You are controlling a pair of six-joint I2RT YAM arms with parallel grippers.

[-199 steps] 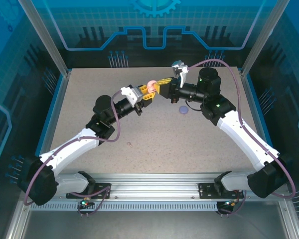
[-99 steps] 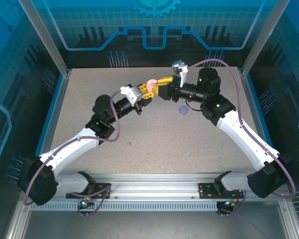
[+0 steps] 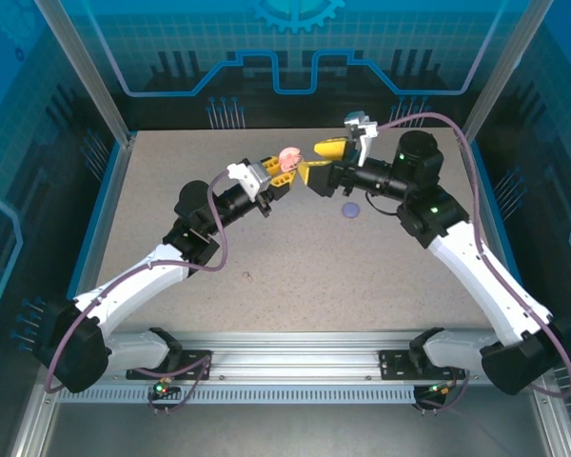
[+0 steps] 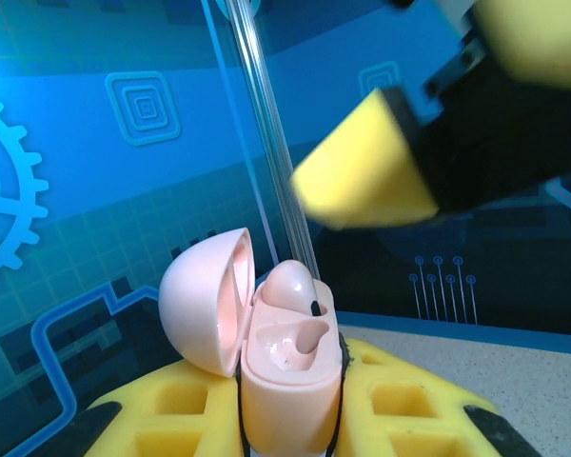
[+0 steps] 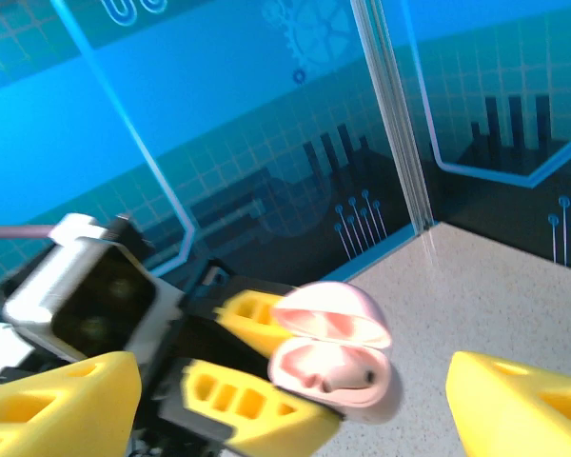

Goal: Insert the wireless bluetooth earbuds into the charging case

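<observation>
A pale pink earbud (image 4: 293, 286) sits in the open pink charging case (image 4: 287, 367), low in the middle of my left wrist view. My left gripper (image 3: 282, 174) squeezes that case. My right gripper (image 3: 311, 162) has fingers wide apart, just beside it.

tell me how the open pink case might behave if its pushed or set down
Probably light and rigid: the pink case looks like a small hard shell, unbent in the grip of the left tool. Its rounded glossy body might slip or roll if nudged. The hinged lid stands open sideways, so a push could swing it shut or tip the case.
</observation>
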